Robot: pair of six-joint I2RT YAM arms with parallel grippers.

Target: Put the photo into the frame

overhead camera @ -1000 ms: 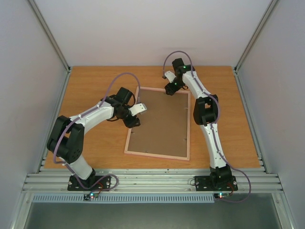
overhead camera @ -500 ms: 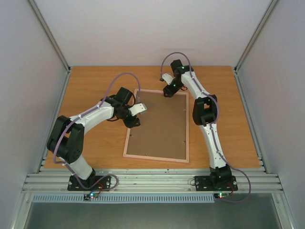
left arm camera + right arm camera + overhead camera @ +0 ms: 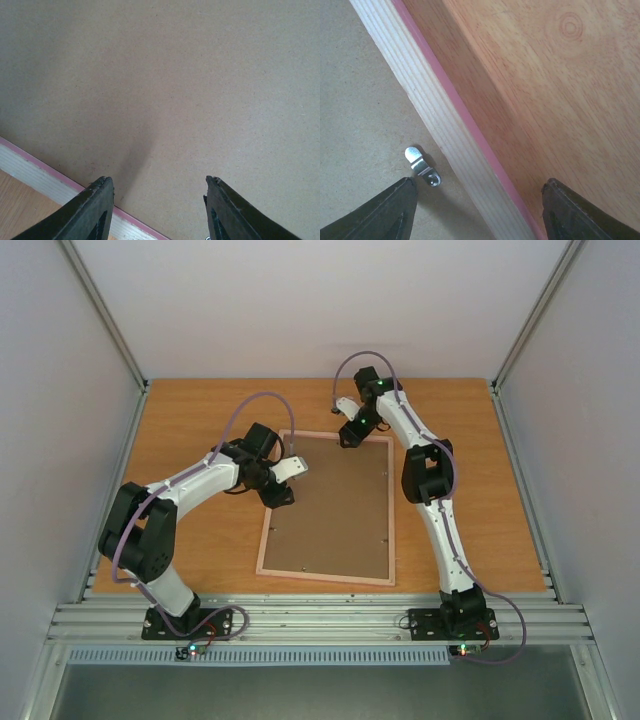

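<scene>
– Wooden table point(image 3: 190, 410) is carrying the frame point(image 3: 393, 510), which is lying back-up between the two arms with its long side running away from the bases. Are you seeing the photo?

– No, it is not showing in any view. A brown backing board point(image 3: 330, 510) is covering the whole opening, so I cannot tell whether the photo is lying under it.

– Where are the fingers sitting?

– The left gripper point(image 3: 160, 182) is hovering just inside the frame's left long edge, fingers parted, nothing between them. The right gripper point(image 3: 477, 187) is hanging over the far short edge, fingers spread wide, straddling the rim without pinching it.

– Which arm is nearer the next job?

– I am judging the right. A small metal clip point(image 3: 422, 167) is lying on the board just inside that rim, near one finger, so the move would be going inward.
</scene>
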